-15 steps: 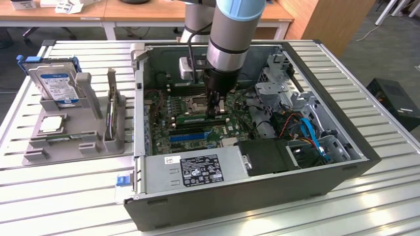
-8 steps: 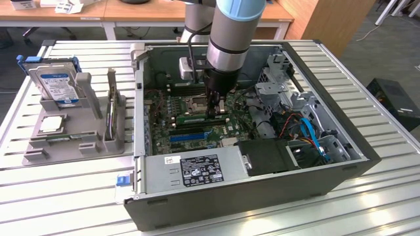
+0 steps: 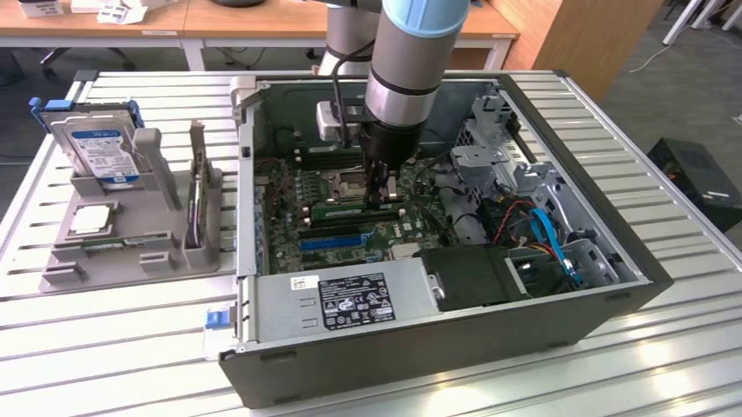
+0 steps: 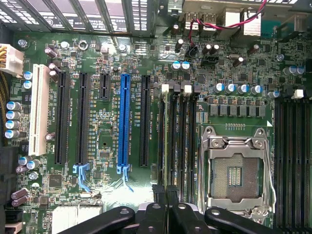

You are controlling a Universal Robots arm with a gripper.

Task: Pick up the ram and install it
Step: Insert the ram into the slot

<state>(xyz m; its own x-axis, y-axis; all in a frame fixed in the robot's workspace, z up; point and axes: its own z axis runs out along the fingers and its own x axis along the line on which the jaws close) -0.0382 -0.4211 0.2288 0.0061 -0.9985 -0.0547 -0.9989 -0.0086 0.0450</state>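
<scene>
Exterior view first: find the arm [image 3: 406,78] standing near vertical over the open computer case [image 3: 464,347], wrist pointed straight down, forearm entering from the top of the frame and ending just above the motherboard [image 3: 284,200]. See the gripper [image 3: 385,195] low inside the case, beside the CPU socket [image 3: 339,181], fingers aimed down at the board. Read the jaws as closed, tips drawn together. Locate the ram [image 3: 347,209] as a green stick standing on edge at the memory slots directly under the gripper, running toward the exterior view's left from the fingertips; place the fingertips at its top edge, near its end on the exterior view's right. Cannot tell whether the tips pinch the stick or merely rest on it. Wrist view: look straight down on the board and confirm two dark fingers [image 4: 158,200] side by side, lined up with the bank of black memory slots [image 4: 171,136] between the blue slot [image 4: 123,122] and the CPU socket. Outside the case, toward the exterior view's left, log a grey holder [image 3: 69,269] on the slatted table [image 3: 116,347], carrying a hard drive [image 3: 102,152] upright and a square silver CPU chip [image 3: 93,219] lying flat, both well apart from the gripper.
</scene>
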